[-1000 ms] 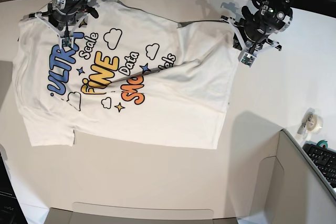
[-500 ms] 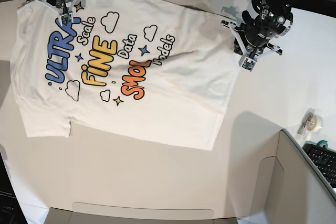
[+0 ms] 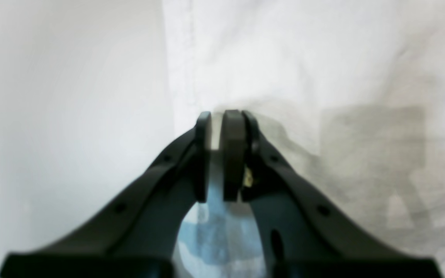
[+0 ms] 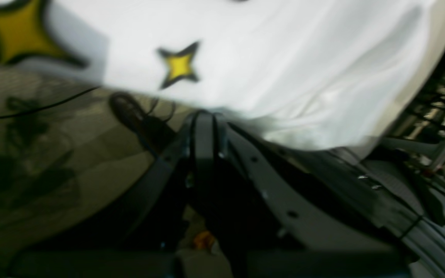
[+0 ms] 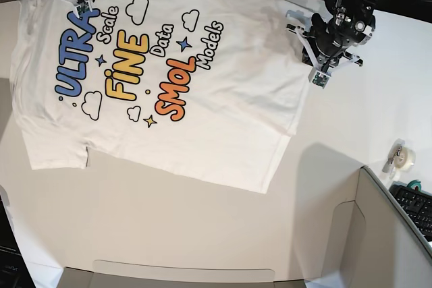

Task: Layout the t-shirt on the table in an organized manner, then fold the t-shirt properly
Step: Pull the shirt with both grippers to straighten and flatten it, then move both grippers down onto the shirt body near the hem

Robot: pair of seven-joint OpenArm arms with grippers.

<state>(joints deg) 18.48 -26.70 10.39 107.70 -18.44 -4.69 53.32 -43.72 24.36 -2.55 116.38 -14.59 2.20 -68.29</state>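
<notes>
While pinching the t-shirt [image 5: 175, 85] on the counter [image 5: 202, 227]: left gripper [image 3: 222, 127] at three o'clock, right gripper [image 4: 205, 116] at eleven.

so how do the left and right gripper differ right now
The left gripper sits over the t-shirt's plain hem side, above the table; the right gripper is at the printed shoulder end by the table's far edge, floor visible beyond it in its wrist view. The left gripper's jaws show a thin gap with white cloth between; the right gripper's look fully shut on cloth. Both pinch the same t-shirt.
</notes>
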